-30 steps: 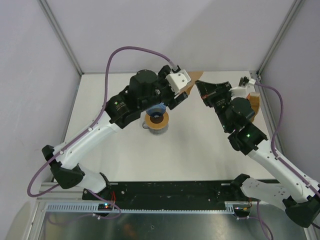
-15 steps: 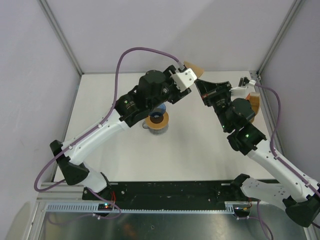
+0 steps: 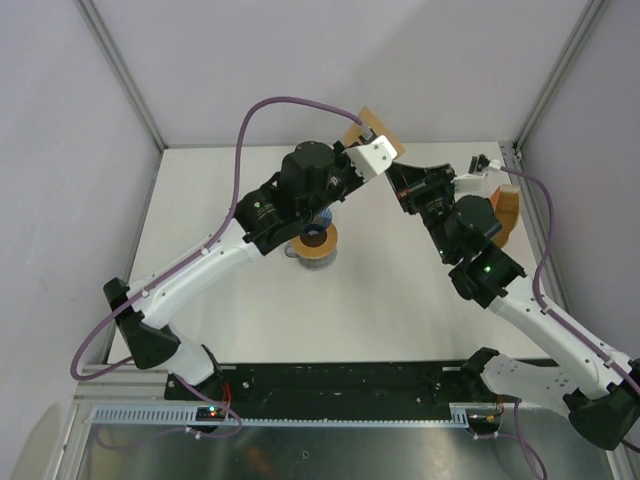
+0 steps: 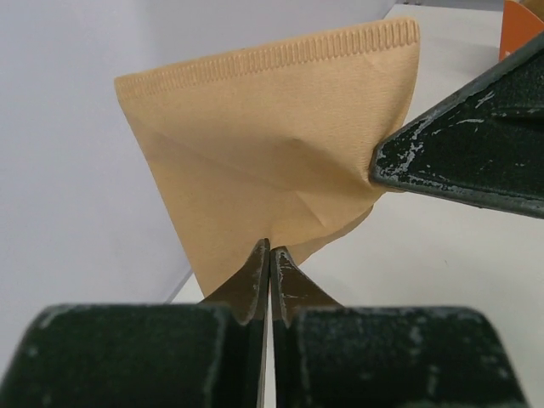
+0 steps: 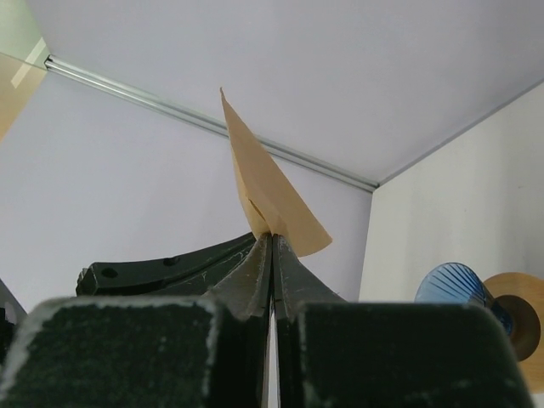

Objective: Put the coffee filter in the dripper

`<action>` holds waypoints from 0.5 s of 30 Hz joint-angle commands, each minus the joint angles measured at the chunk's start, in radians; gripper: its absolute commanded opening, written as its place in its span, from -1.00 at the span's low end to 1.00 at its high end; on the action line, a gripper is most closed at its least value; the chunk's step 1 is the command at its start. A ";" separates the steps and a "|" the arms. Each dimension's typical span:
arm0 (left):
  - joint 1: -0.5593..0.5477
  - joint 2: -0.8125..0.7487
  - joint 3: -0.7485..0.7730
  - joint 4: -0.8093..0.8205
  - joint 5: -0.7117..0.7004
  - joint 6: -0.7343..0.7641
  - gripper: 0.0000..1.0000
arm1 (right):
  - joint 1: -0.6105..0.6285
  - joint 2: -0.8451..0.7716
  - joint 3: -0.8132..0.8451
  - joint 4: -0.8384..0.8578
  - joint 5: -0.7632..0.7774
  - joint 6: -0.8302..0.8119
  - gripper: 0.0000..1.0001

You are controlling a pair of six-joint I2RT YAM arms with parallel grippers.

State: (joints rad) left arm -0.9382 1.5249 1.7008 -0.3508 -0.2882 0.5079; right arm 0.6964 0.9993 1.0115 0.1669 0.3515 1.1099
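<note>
Through the left wrist, the filter [image 4: 272, 161] hangs flat in the air. The left claw [image 4: 270, 255] is closed tight on its lower tip, and the right claw [image 4: 380, 167] is nipped onto its side corner. We judge the main risk lies here. Two claws hold one thin paper, so any pull apart could tear it, and a slack pinch could drop it.

Through the right wrist, the right claw's jaws meet on the paper's edge. The dripper [image 5: 455, 285] shows low and well apart from the filter, with the disc [image 5: 517, 319] just beside it. If the filter goes down flat and folded, we think it would lie across the dripper's rim rather than seat inside.

From above, the filter is raised beyond the dripper, toward the back wall. The left arm [image 3: 230, 255] reaches over the dripper and hides part of it, so it blocks a straight descent. The jug [image 3: 293, 248] is just under the dripper, and an orange object [image 3: 508, 210] lies well to the dripper's right.
</note>
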 commanded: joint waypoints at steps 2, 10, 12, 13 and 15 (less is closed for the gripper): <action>-0.010 -0.031 -0.018 0.045 -0.020 0.003 -1.00 | -0.005 0.010 -0.004 0.066 0.002 -0.043 -1.00; 0.018 -0.064 -0.064 0.037 -0.014 -0.161 -0.99 | -0.016 0.006 -0.001 0.013 -0.081 -0.372 0.64; 0.053 -0.075 -0.067 0.015 0.021 -0.258 -0.99 | -0.003 0.001 0.000 -0.029 -0.083 -0.430 0.80; 0.080 -0.081 -0.065 -0.004 0.050 -0.305 -0.99 | 0.009 0.001 0.001 -0.041 -0.083 -0.460 0.82; 0.125 -0.092 -0.064 -0.032 0.123 -0.403 -1.00 | 0.034 0.012 0.004 -0.052 -0.082 -0.499 0.78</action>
State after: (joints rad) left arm -0.8940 1.5040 1.6318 -0.3634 -0.2588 0.3264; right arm 0.6918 1.0183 1.0115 0.1558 0.2794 0.7719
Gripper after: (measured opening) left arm 0.006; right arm 0.906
